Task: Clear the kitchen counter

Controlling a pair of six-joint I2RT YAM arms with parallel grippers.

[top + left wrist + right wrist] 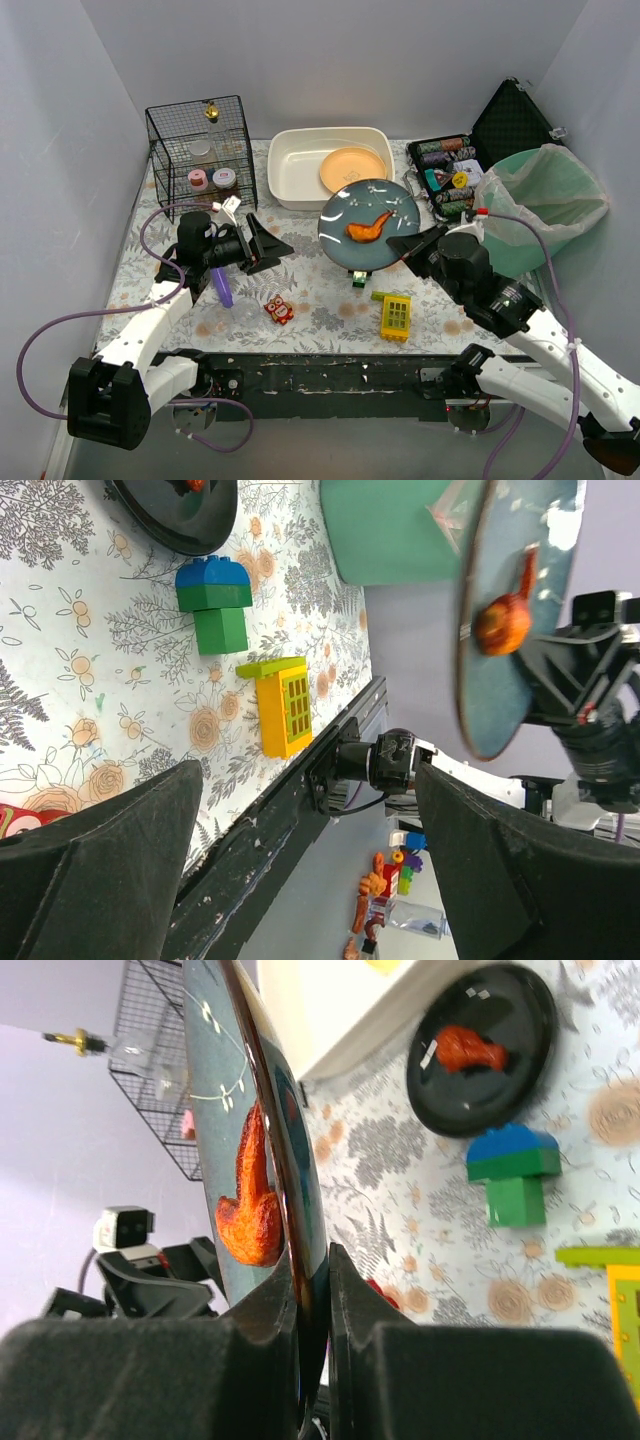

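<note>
The kitchen counter (325, 297) has a white fern-and-flower cover. My right gripper (408, 244) is shut on the rim of a blue-grey plate (368, 208) and holds it tilted above the counter's middle. An orange food piece (368, 227) lies on that plate. In the right wrist view my fingers (262, 1332) pinch the plate's edge (300, 1230). A black plate with a red drumstick (482, 1050) lies on the counter beneath. My left gripper (268, 243) is open and empty, hovering left of the held plate. It also shows in the left wrist view (310, 880).
A white basin (290, 170) holding an orange plate (352, 168) stands at the back. A wire basket (200, 150) is back left. A chip case (447, 175) and a green lined bin (545, 205) are right. A blue-green block (358, 279), yellow block (396, 316), red toy (279, 310) and purple item (222, 287) lie near the front.
</note>
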